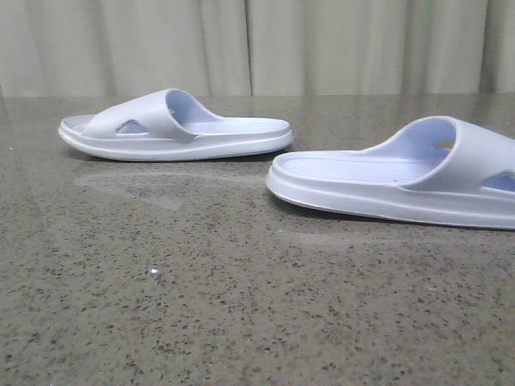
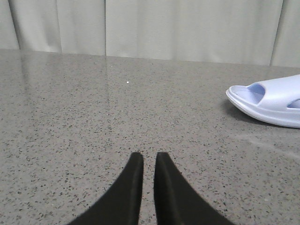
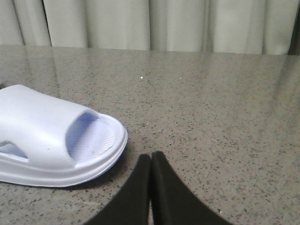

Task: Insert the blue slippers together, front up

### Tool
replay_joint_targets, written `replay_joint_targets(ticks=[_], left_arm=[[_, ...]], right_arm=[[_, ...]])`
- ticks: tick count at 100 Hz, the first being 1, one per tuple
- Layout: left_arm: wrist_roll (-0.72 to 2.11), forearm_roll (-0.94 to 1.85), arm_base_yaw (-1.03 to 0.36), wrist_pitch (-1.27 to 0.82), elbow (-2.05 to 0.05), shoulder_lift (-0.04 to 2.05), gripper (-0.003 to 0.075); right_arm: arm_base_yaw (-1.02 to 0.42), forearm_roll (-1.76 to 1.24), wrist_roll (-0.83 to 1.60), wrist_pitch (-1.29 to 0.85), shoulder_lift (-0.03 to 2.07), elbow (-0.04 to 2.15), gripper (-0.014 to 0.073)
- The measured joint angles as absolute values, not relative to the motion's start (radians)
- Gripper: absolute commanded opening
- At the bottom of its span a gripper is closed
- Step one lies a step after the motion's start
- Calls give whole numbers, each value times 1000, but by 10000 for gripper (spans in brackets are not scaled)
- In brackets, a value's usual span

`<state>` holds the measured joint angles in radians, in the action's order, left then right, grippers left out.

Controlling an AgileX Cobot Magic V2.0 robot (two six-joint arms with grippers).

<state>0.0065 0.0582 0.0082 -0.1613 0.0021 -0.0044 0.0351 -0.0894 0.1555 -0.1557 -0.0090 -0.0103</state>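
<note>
We found the two blue slippers lying sole-down and well apart on the table (image 1: 241, 305), the far slipper (image 1: 173, 127) to the left and the near slipper (image 1: 402, 181) to the right, nothing nested yet. Our left gripper (image 2: 149, 161) was nearly closed and our right gripper (image 3: 151, 159) pressed together, both empty. Each hung low near its own slipper, probably to take one apiece.

Two blue slippers (image 1: 175, 126) (image 1: 398, 179) apart on table (image 1: 201, 305)
</note>
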Motion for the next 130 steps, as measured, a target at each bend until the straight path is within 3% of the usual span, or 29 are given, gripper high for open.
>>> replay_joint_targets(ticks=[43,93,110,130], left_arm=[[6,85,8,-149,2,-4,15],[0,669,8,-66,-1,-4,15],[0,544,8,-190,-93,27,15],[0,296,8,-356,-329,293,15]], right_arm=[[35,-133,155,-135,-9,-10,-80],[35,-688,155,-88,-9,-10,-79],[35,-691,155,-143,39,46,-78],[35,-616,155,-240,371,241,-78]])
